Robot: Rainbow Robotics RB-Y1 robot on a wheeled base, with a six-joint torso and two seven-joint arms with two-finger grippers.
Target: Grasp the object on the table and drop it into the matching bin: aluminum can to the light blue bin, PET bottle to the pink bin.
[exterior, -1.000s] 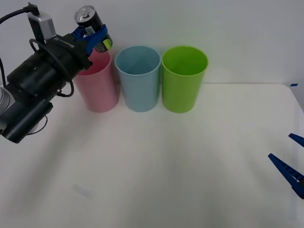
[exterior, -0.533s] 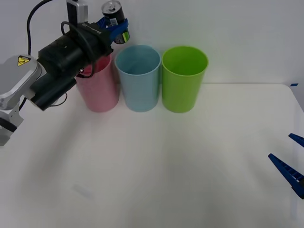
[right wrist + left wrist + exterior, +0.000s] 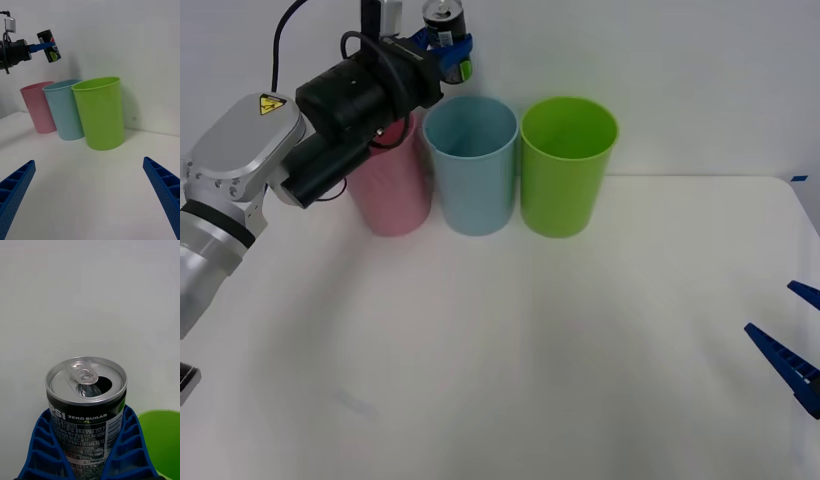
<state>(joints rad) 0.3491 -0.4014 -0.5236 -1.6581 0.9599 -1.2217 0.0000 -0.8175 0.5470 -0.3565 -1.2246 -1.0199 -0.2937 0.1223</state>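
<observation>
1. The pink bin [image 3: 392,190], the light blue bin [image 3: 471,165] and a lime green bin [image 3: 567,165] are standing in a row at the table's [image 3: 580,340] far side.
2. The left gripper [image 3: 448,48] is clamping the aluminum can [image 3: 446,24] above the light blue bin's far-left rim, its long axis tilted, silver top up.
3. The right gripper [image 3: 90,195] is waiting near right, jaws wide.

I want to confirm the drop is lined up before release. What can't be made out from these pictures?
- Front view: the left gripper covers the aluminum can's lower body, and its position over the light blue bin in depth cannot be judged.
- Left wrist view: that bin is below the picture's edge.
- Front view: the arm hides the pink bin's rim.
</observation>
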